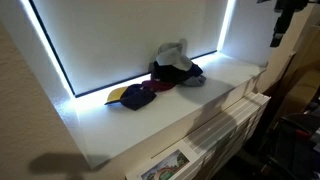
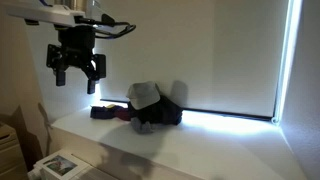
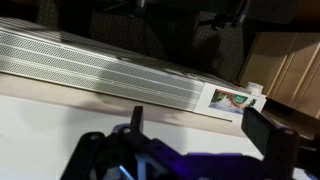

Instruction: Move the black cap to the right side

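Hand (image 3: 180, 140) fills the bottom of the wrist view, fingers spread wide, nothing between them. Beyond it only a white slatted panel (image 3: 100, 65) and a printed card (image 3: 232, 98), no cap in that view

In an exterior view the hand (image 2: 77, 78) hangs high, well above the worktop (image 2: 230, 145) and off to the side of the cap pile (image 2: 150, 108), jaws apart, empty

Target is the black cap (image 1: 135, 96): lying on the worktop at the left end of the cap pile, close to the lit gap under the blind (image 1: 130, 30). Yellow brim underside shows at its outer edge. Touching or overlapping the next cap along, can't tell which, too dim. A grey cap (image 1: 172, 55) sits on top of the heap further right, not on the black one as far as I can see

Handling, my read: light, soft fabric crown that will collapse under a pinch; brim is the only stiff part. Not fragile, not slippery. Pinch the brim edge where the yellow shows, or the crown-brim seam. A grab at mid-crown risks bunching cloth and dragging the neighbour

Task not started. Needs a descent to the left end of the pile, then a lift clear over the heap to the bare worktop on the right
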Robot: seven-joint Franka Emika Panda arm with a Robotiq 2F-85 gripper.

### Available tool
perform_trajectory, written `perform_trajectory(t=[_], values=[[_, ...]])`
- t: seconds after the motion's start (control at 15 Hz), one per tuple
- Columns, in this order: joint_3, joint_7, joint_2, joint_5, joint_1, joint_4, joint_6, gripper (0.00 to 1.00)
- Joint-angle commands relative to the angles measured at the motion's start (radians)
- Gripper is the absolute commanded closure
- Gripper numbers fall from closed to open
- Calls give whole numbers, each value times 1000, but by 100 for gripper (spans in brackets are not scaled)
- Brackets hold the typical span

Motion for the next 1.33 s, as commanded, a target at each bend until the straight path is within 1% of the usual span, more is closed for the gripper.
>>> perform_trajectory(t=[0.0, 0.67, 0.73, 0.8, 0.87, 1.07, 1.27], values=[[30, -15, 7, 18, -32, 1, -1, 0], [30, -15, 7, 18, -32, 1, -1, 0], [26, -64, 52, 30, 4, 65, -4, 0], [39, -104, 104, 34, 43, 133, -42, 0], [78, -93, 166, 52, 84, 201, -88, 0], [179, -56, 267, 70, 139, 299, -159, 0], [287, -68, 427, 83, 191, 428, -202, 0]])
